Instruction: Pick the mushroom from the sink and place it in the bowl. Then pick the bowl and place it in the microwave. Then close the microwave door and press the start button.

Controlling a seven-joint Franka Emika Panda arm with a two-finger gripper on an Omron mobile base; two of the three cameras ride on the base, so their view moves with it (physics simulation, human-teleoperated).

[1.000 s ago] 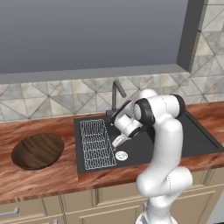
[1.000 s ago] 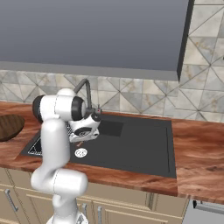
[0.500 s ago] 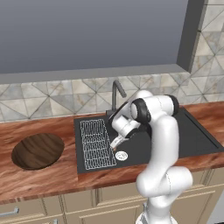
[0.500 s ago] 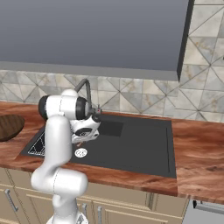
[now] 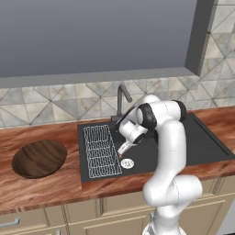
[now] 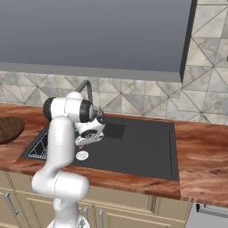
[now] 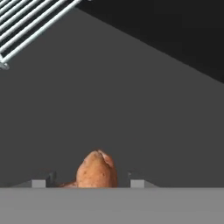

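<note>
In the hand view, the jaws (image 7: 89, 183) stand partly apart, one light grey fingertip (image 7: 40, 182) on each side of the mushroom (image 7: 97, 170). The reddish-brown lump sits between them, nearer the right tip than the left, with a gap visible on both sides, so nothing is gripped yet. It rests on the flat dark floor of the sink (image 7: 131, 100), low in the view.

Judging by its look, the mushroom is tiny, light and somewhat soft, with a rounded cap that could roll or squirt out if pinched off-centre. The safest hold would seem to be across the widest part of the cap, with gentle pressure.

Further out, the white wire rack (image 7: 30, 24) crosses one corner of the hand view. In the left base view the white arm bends down into the black sink (image 5: 202, 147), beside the rack (image 5: 102, 151) and near the round white drain strainer (image 5: 127, 163), below the dark tap (image 5: 121, 98). The wooden bowl (image 5: 39, 158) sits well apart on the wooden worktop (image 5: 46, 190).
</note>
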